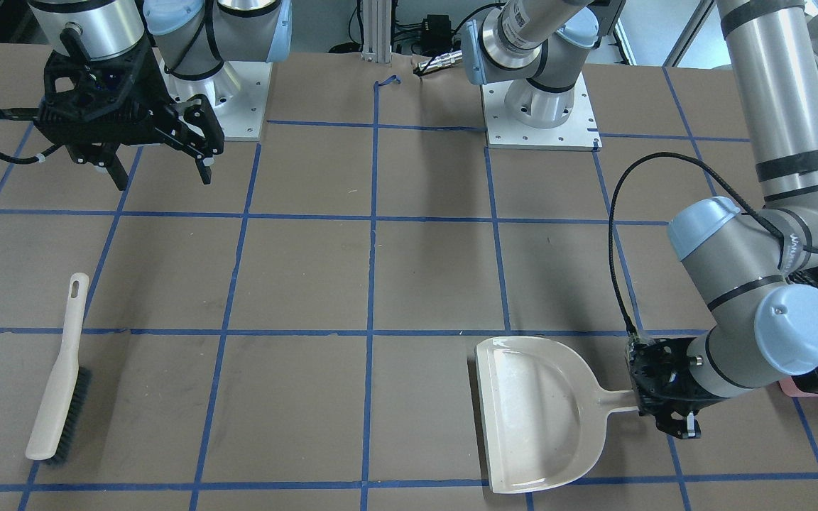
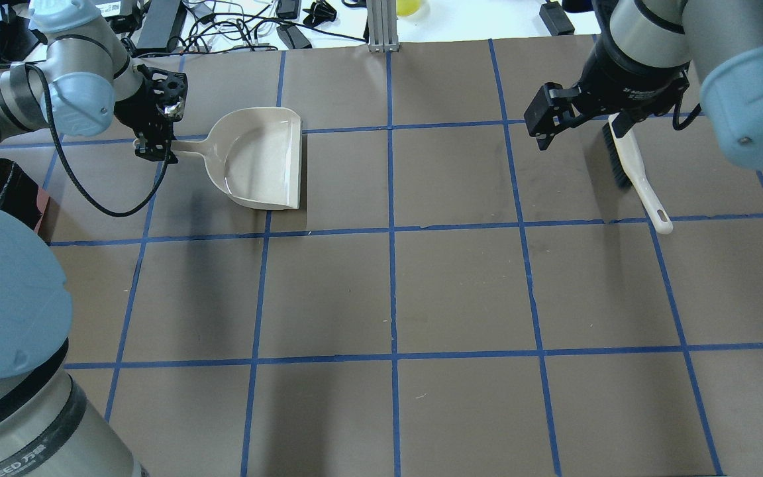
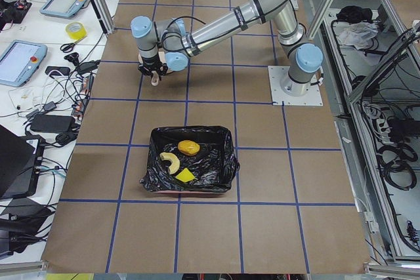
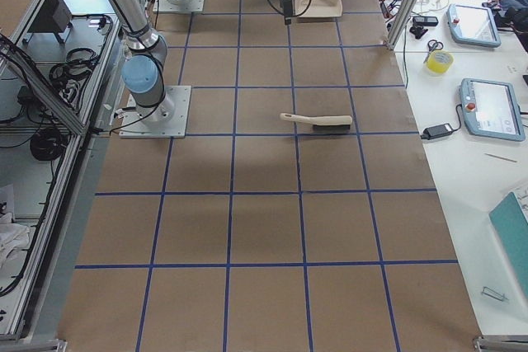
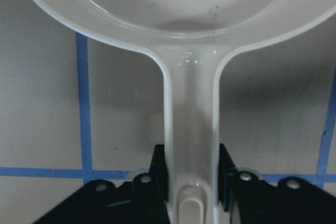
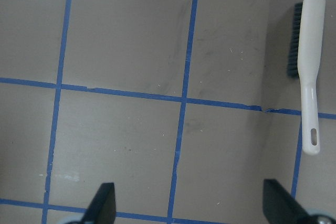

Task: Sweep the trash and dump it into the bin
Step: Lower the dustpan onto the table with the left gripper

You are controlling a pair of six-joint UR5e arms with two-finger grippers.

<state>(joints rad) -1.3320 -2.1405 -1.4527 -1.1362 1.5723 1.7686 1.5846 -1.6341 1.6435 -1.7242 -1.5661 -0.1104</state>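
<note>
Presently, I am reading the left gripper [image 5: 191, 177] as clamped on the dustpan's handle [image 5: 191, 124]. Its wrist view is showing a black finger pressing each side of the handle, with the dustpan [image 2: 262, 159] lying flat ahead of the fingertips. The right gripper [image 1: 164, 176] is hanging above the table [image 2: 461, 285], fingers spread wide and holding nothing. The brush [image 6: 307, 72] is lying flat ahead of it and off to one side, apart from both fingers.

Only the exterior left view is fully showing the inside of the bin [image 3: 213, 174], which is sitting behind the left gripper's wrist, on the side away from the pan. The yellow wedge [image 3: 185, 175], cream crescent [image 3: 170, 161] and amber lump [image 3: 188, 147] are all lying in it on the black liner.

In the front-facing view the left arm's elbow is covering most of the bin, leaving a yellow patch, some liner and a sliver of pink. The overhead view is cutting it off at the frame edge.

Brown paper gridded with blue tape is covering the table. A side bench is carrying tablets, cables and a yellow tape roll [image 3: 75, 30].
</note>
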